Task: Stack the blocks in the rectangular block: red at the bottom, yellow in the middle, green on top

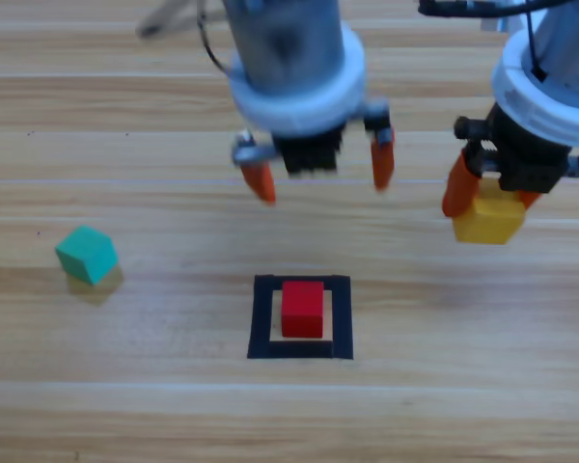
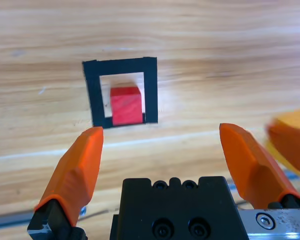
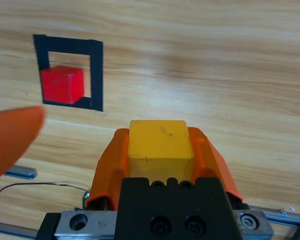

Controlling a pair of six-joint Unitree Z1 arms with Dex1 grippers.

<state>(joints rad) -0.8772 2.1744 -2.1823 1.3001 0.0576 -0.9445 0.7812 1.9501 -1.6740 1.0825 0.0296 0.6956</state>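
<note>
1. Three cubes show on or above the wooden surface (image 1: 125,386): the red cube (image 1: 302,309), the yellow cube (image 1: 487,218) and the teal-green cube (image 1: 86,254).
2. Black tape forms the rectangular outline (image 1: 260,318) near the middle of the surface, and the red cube sits inside it, flat on the wood, with bare wood visible between the cube and the tape on its left and right sides.
3. Seen from the left wrist, the red cube (image 2: 126,105) lies toward one edge of the outline (image 2: 93,95), close to or just over the tape there; which of the two cannot be told.
4. At the far middle, the left end effector (image 1: 318,174) hangs above the surface on the far side of the outline, its two orange jaws spread wide with nothing between them.
5. At the far right, the right end effector (image 1: 489,198) pinches the yellow cube between its jaws, raised clear of the surface and well apart from the outline.
6. In the right wrist view the yellow cube (image 3: 161,140) fills the gap between the jaws of the right end effector (image 3: 161,150), both pressed against its sides, with the red cube (image 3: 62,84) in the outline (image 3: 96,75) beyond it.
7. Far off at the left, the teal-green cube rests alone on the surface, turned at an angle to the wood grain and well apart from the outline and both arms.
</note>
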